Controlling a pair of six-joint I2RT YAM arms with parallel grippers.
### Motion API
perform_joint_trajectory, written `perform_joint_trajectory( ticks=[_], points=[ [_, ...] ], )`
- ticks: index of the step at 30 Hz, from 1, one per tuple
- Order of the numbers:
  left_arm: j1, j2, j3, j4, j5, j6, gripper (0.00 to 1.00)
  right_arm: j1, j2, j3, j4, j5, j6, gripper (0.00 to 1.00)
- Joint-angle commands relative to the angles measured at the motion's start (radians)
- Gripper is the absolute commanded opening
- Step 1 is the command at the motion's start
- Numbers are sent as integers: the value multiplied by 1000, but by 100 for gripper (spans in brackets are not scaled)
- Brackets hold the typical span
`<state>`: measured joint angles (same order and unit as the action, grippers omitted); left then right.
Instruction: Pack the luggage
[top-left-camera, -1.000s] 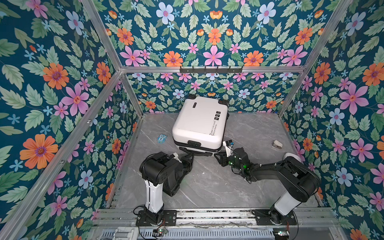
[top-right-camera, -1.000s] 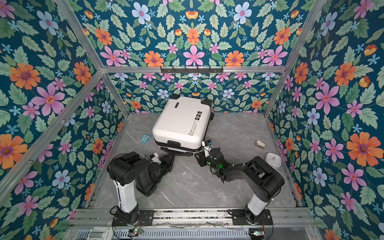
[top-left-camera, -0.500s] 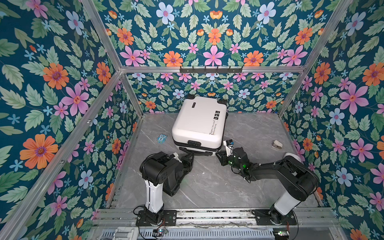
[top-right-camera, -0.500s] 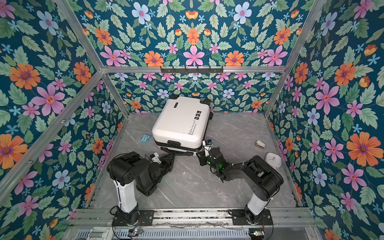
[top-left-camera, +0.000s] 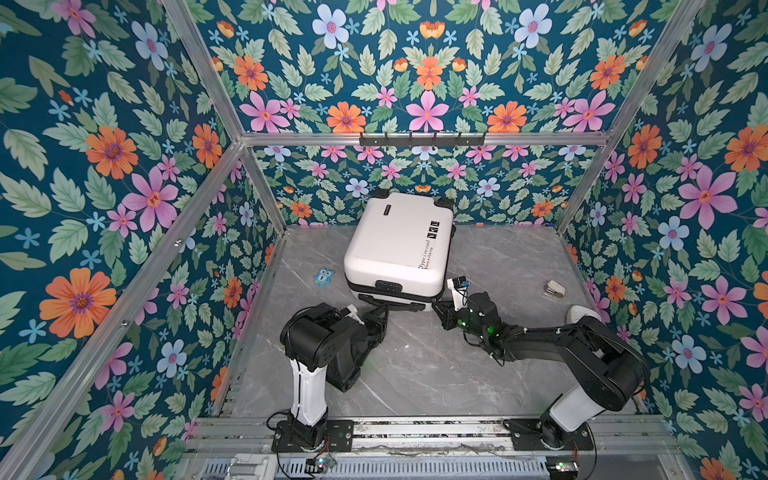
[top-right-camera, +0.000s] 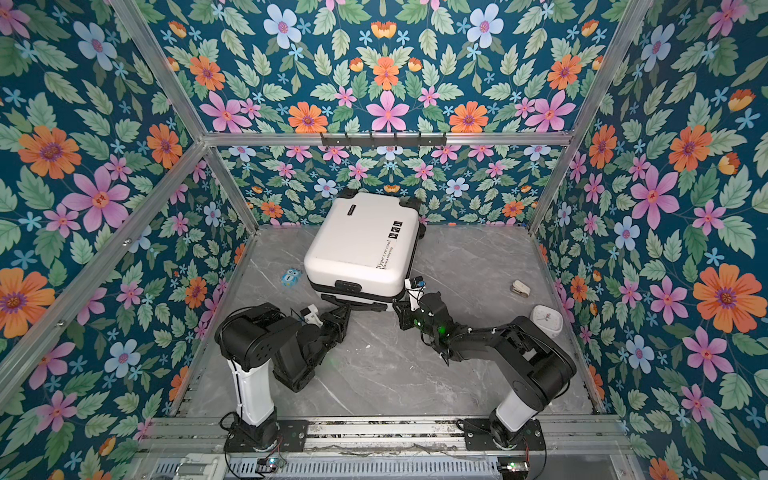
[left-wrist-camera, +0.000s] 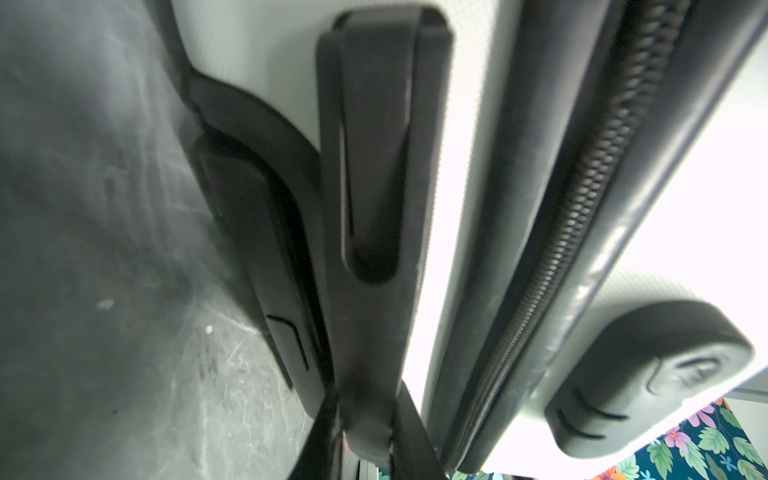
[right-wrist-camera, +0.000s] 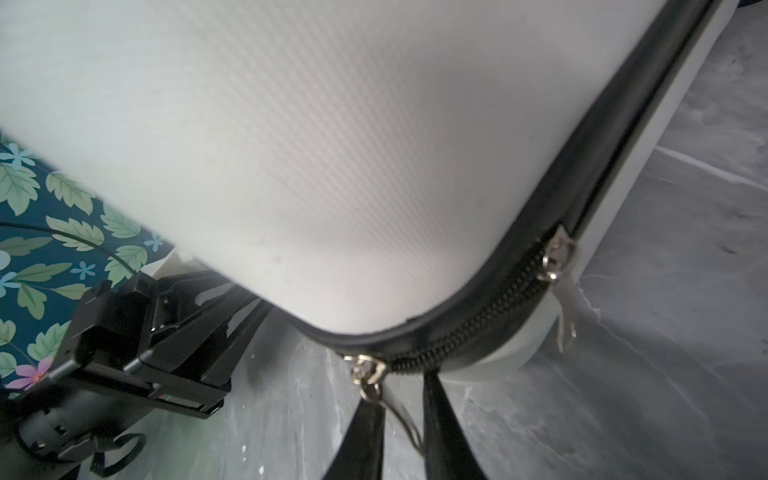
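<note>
The luggage (top-left-camera: 395, 245), the only container, lies flat and closed at the far middle of the table (top-left-camera: 415, 365), so nothing inside it shows. Two black wheels show at its far end in both top views. The zip band runs round its side; the right wrist view shows two metal pulls, one (right-wrist-camera: 399, 415) at the near right corner and one (right-wrist-camera: 565, 307) further along the right side.

The left gripper (top-left-camera: 384, 309) is at the case's near edge, its jaws pinching the black handle (left-wrist-camera: 374, 187). The right gripper (top-left-camera: 437, 306) is at the near right corner, jaws narrow with the corner pull between them; whether they pinch it cannot be told.

Three loose things lie outside the case: one blue owl (top-left-camera: 324, 277) just left of it, one small pale object (top-left-camera: 555, 288) far right, one round white item (top-right-camera: 547, 318) nearer on the right
</note>
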<state>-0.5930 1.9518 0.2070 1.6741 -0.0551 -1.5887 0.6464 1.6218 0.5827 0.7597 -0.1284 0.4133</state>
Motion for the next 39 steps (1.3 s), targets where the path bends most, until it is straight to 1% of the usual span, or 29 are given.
perform_joint_trajectory(
  ticks=[1,7,9,15,22,25,29,32,34,35,36,37,38,39],
  points=[
    [-5,9,-12,2,63,9,0,2,11,25,113,2,1,16],
    [-7,2,-21,2,63,9,0,2,18,20,128,44,31,6],
    [-7,1,-27,3,60,8,0,2,4,11,120,66,37,0],
    [-6,-2,-38,3,60,8,0,-20,-68,-7,-17,186,75,0],
    [-7,-14,-60,1,56,12,0,-73,-97,-16,-106,216,104,0],
    [-7,-14,-67,1,60,11,0,-89,-97,1,-140,213,101,0],
    [-7,-25,-73,1,67,21,0,-116,-78,49,-187,180,85,0],
    [-8,-35,-78,0,70,33,0,-143,-64,83,-196,131,67,0],
    [-8,-40,-72,-1,77,49,0,-152,-67,97,-198,77,44,0],
    [-8,-44,-65,-1,92,58,0,-153,-74,104,-215,62,35,4],
    [-9,-48,-58,-3,104,67,0,-152,-84,106,-238,56,30,16],
    [-12,-59,-49,-15,111,73,1,-152,-101,101,-253,53,26,35],
    [-18,-78,-44,-44,113,82,13,-153,-124,84,-265,61,21,54],
    [-28,-108,-43,-82,106,92,27,-152,-150,69,-281,77,19,63]
  ],
)
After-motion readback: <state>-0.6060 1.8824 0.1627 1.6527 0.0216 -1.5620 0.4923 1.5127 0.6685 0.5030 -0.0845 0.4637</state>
